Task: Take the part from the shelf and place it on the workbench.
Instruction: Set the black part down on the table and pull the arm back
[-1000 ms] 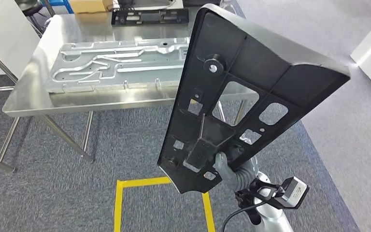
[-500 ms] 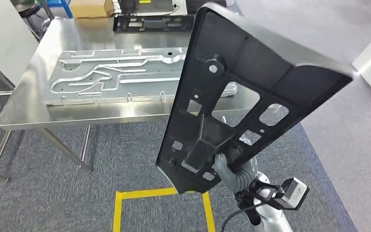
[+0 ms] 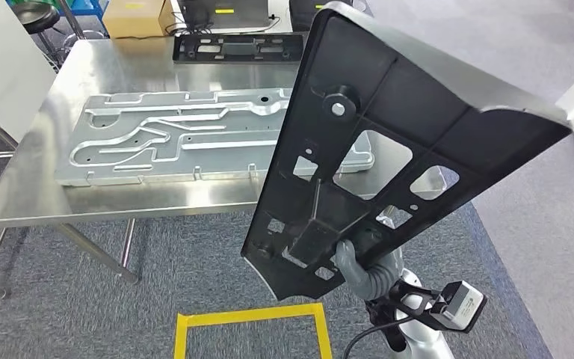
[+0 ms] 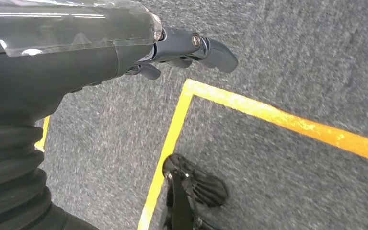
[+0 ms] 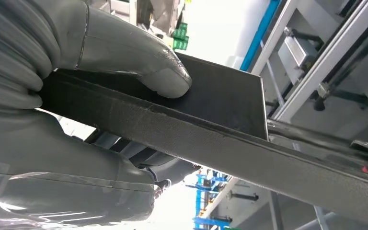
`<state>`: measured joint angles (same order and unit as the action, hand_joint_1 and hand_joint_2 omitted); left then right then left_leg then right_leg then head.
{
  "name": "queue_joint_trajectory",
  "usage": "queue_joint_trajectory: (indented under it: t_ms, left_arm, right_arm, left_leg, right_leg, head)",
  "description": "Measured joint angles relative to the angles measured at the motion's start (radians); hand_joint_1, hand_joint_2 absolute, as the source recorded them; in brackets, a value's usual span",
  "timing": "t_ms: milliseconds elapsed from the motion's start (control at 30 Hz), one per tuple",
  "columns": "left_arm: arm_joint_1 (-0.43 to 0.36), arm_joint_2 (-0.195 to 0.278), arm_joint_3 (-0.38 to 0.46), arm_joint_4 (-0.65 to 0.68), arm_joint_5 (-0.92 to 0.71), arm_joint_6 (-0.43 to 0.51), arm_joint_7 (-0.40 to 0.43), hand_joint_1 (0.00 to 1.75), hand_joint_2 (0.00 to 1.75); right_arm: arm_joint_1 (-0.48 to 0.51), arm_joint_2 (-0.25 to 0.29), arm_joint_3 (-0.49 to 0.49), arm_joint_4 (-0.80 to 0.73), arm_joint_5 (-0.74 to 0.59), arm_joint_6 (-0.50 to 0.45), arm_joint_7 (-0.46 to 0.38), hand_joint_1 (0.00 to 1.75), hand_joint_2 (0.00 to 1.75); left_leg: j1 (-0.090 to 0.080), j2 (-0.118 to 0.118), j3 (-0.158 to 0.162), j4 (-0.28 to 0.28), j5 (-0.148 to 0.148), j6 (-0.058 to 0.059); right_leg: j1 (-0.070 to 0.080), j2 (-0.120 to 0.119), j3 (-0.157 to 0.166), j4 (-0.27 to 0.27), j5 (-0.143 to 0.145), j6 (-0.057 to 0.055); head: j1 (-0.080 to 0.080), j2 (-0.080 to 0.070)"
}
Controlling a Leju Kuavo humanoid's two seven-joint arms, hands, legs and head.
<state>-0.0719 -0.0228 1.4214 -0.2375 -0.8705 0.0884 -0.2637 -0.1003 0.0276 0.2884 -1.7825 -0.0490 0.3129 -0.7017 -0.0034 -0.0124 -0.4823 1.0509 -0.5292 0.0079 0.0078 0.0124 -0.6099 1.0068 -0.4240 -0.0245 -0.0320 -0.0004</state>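
Above grey carpet, right hand (image 3: pixel 350 258) gripping lower edge of large black ribbed plastic panel (image 3: pixel 389 142) — tilted upright, near steel workbench (image 3: pixel 52 202) front edge, left hand (image 4: pixel 124 52) empty, fingers loosely extended.

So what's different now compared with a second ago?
The whole view has shifted, so the camera moved: the steel workbench shows more of its far side, and the yellow floor tape sits lower. The right hand still holds the black part tilted up.
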Motion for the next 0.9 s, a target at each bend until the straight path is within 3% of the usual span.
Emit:
queue_joint_trajectory:
  t_ms: [67, 133, 200, 233, 300, 367, 467, 533, 567, 633, 667, 700, 733, 800, 833, 900]
  left_arm:
    - [-0.003, 0.001, 0.0, 0.0, 0.0, -0.001, -0.001, 0.0, 1.75]
    - [-0.001, 0.002, 0.0, 0.0, 0.0, -0.002, -0.002, 0.0, 1.75]
    - [0.002, 0.003, 0.0, 0.0, 0.001, -0.002, -0.002, 0.0, 1.75]
    - [0.003, 0.004, 0.0, 0.0, 0.001, -0.002, -0.002, 0.0, 1.75]
    - [0.005, 0.005, 0.0, 0.0, 0.001, -0.001, -0.002, 0.0, 1.75]
    - [0.008, 0.006, 0.0, 0.0, 0.0, 0.001, -0.003, 0.0, 1.75]
    - [0.008, 0.006, 0.0, 0.0, 0.0, 0.002, -0.007, 0.0, 1.75]
    - [0.006, 0.007, 0.0, 0.0, -0.001, 0.0, -0.011, 0.0, 1.75]
    - [0.004, 0.008, 0.0, 0.0, -0.002, -0.002, -0.013, 0.0, 1.75]
    - [0.002, 0.01, 0.0, 0.0, -0.006, -0.004, -0.016, 0.0, 1.75]
    - [0.001, 0.011, 0.0, 0.0, -0.008, -0.006, -0.016, 0.0, 1.75]
    - [0.001, 0.013, 0.0, 0.0, -0.01, -0.008, -0.016, 0.0, 1.75]
    - [0.0, 0.015, 0.0, 0.0, -0.012, -0.011, -0.016, 0.0, 1.75]
    - [-0.001, 0.017, -0.001, 0.0, -0.017, -0.018, -0.015, 0.0, 1.75]
    - [-0.003, 0.018, -0.001, 0.0, -0.019, -0.022, -0.015, 0.0, 1.75]
    - [-0.005, 0.019, -0.002, 0.0, -0.022, -0.027, -0.015, 0.0, 1.75]
  right_arm:
    - [-0.002, 0.0, 0.0, -0.003, 0.0, 0.0, 0.0, 1.75, 1.75]
    - [-0.003, 0.0, 0.0, -0.004, -0.001, -0.001, 0.0, 1.75, 1.75]
    - [-0.003, 0.0, 0.0, -0.004, -0.001, -0.005, 0.0, 1.75, 1.75]
    - [-0.003, 0.0, 0.0, -0.004, 0.0, -0.008, 0.0, 1.75, 1.75]
    - [-0.007, 0.0, -0.002, -0.006, 0.005, -0.019, 0.0, 1.75, 1.75]
    - [-0.017, -0.001, -0.006, -0.009, 0.017, -0.037, 0.0, 1.75, 1.75]
    - [-0.042, -0.006, -0.02, -0.012, 0.045, -0.086, 0.001, 1.75, 1.75]
    - [-0.073, -0.013, -0.037, -0.008, 0.068, -0.133, 0.001, 1.75, 1.75]
    - [-0.091, -0.019, -0.048, -0.002, 0.079, -0.16, 0.0, 1.75, 1.75]
    - [-0.129, -0.031, -0.073, 0.023, 0.11, -0.222, 0.0, 1.75, 1.75]
    - [-0.148, -0.038, -0.087, 0.041, 0.13, -0.256, 0.001, 1.75, 1.75]
    - [-0.169, -0.045, -0.1, 0.062, 0.153, -0.292, 0.002, 1.75, 1.75]
    - [-0.194, -0.052, -0.114, 0.086, 0.181, -0.33, 0.006, 1.75, 1.75]
    - [-0.25, -0.066, -0.141, 0.136, 0.252, -0.411, 0.019, 1.75, 1.75]
    - [-0.279, -0.073, -0.153, 0.161, 0.289, -0.448, 0.027, 1.75, 1.75]
    - [-0.325, -0.085, -0.169, 0.208, 0.359, -0.51, 0.044, 1.75, 1.75]
  left_leg:
    - [0.005, 0.003, -0.053, 0.095, -0.027, -0.01]
    - [0.012, 0.005, -0.134, 0.201, -0.077, -0.023]
    - [0.02, 0.005, -0.179, 0.217, -0.092, -0.033]
    - [0.024, 0.006, -0.18, 0.18, -0.066, -0.036]
    - [0.03, 0.008, -0.163, 0.061, 0.041, -0.041]
    - [0.029, 0.008, -0.153, -0.009, 0.111, -0.034]
    - [0.023, 0.006, -0.152, -0.014, 0.117, -0.01]
    - [0.024, 0.006, -0.145, -0.02, 0.113, 0.003]
    - [0.024, 0.007, -0.142, -0.022, 0.111, 0.008]
    - [0.02, 0.007, -0.138, -0.023, 0.105, 0.015]
    - [0.017, 0.007, -0.136, -0.023, 0.102, 0.018]
    - [0.014, 0.006, -0.132, -0.023, 0.099, 0.02]
    - [0.01, 0.005, -0.128, -0.023, 0.096, 0.021]
    - [0.005, 0.004, -0.118, -0.023, 0.091, 0.023]
    - [0.002, 0.003, -0.116, -0.024, 0.089, 0.022]
    - [0.004, 0.003, -0.118, -0.025, 0.088, 0.015]
  right_leg:
    - [-0.006, -0.002, 0.027, -0.012, -0.011, -0.006]
    - [-0.01, -0.003, 0.045, -0.013, -0.027, -0.006]
    - [-0.015, -0.001, 0.068, -0.013, -0.047, -0.001]
    - [-0.018, 0.0, 0.082, -0.013, -0.057, 0.003]
    - [-0.021, 0.0, 0.109, -0.008, -0.079, 0.014]
    - [-0.02, 0.002, 0.118, -0.002, -0.098, 0.028]
    - [-0.022, 0.004, 0.121, -0.003, -0.115, 0.049]
    - [-0.025, -0.001, 0.104, 0.038, -0.141, 0.059]
    - [-0.026, -0.003, 0.077, 0.088, -0.165, 0.062]
    - [-0.025, -0.006, -0.007, 0.223, -0.21, 0.066]
    - [-0.025, -0.006, -0.043, 0.269, -0.214, 0.065]
    - [-0.023, -0.006, -0.064, 0.282, -0.197, 0.063]
    - [-0.02, -0.007, -0.065, 0.256, -0.161, 0.057]
    - [-0.011, -0.007, -0.026, 0.132, -0.071, 0.033]
    - [-0.005, -0.007, -0.006, 0.074, -0.042, 0.021]
    - [0.005, -0.008, 0.011, 0.021, -0.025, 0.005]
  head:
    - [0.0, 0.0]
    - [0.0, 0.0]
    - [0.0, 0.0]
    - [0.0, 0.0]
    - [0.0, 0.0]
    - [0.0, 0.0]
    - [0.0, 0.0]
    - [0.0, 0.0]
    - [0.0, 0.0]
    - [0.0, 0.0]
    - [0.0, 0.0]
    - [0.0, 0.0]
    - [0.0, 0.0]
    - [0.0, 0.0]
    - [0.0, 0.0]
    - [0.001, 0.0]
